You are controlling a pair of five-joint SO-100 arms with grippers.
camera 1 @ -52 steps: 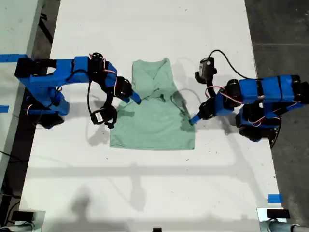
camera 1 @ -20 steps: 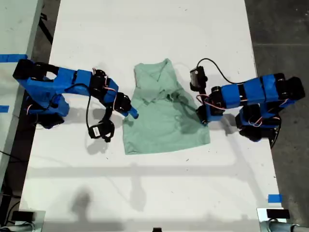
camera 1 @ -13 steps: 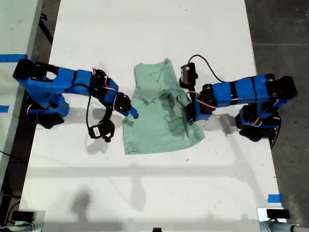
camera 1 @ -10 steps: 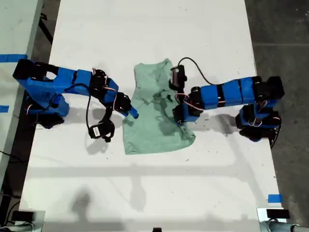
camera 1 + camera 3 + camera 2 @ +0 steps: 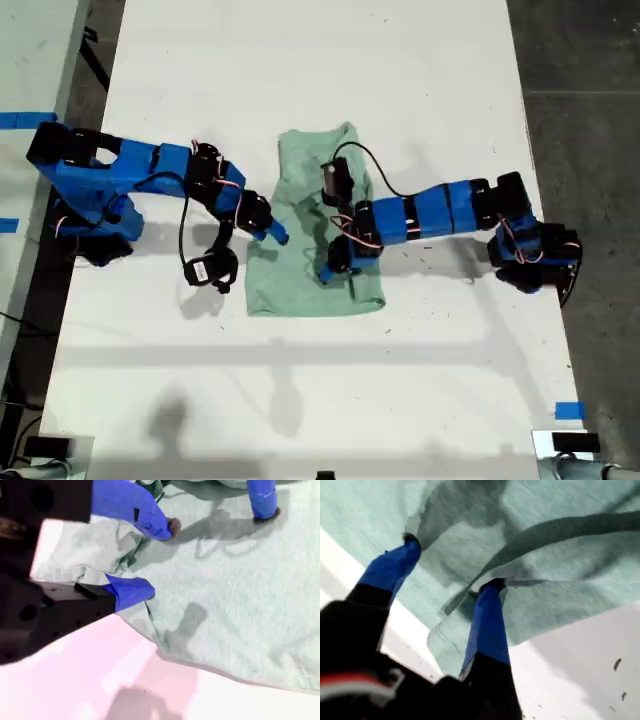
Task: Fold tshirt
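Observation:
The pale mint-green tshirt point(image 5: 305, 165) lies crumpled mid-table, its side on the exterior view's right folded over toward the middle. My first gripper point(image 5: 328, 268), on the arm reaching in from the exterior view's right, hovers over the shirt's lower part. In the first wrist view this gripper point(image 5: 451, 562) is open, with a lifted hem strip of the tshirt point(image 5: 560, 505) draped by one fingertip point(image 5: 492, 585). My second gripper point(image 5: 275, 235) sits at the shirt's edge on the exterior view's left. Up close, my second gripper point(image 5: 159, 560) stands open over bunched tshirt point(image 5: 240, 590) cloth.
The white table point(image 5: 300, 60) extends well beyond the shirt on all sides. Both arm bases stand at the table's sides in the exterior view. Blue tape point(image 5: 569, 410) marks the near corner on the exterior view's right. Dark floor lies beyond that side.
The first arm has swept from the exterior view's right across the shirt toward the middle, dragging that side over into a fold. The second gripper stayed at the opposite edge.

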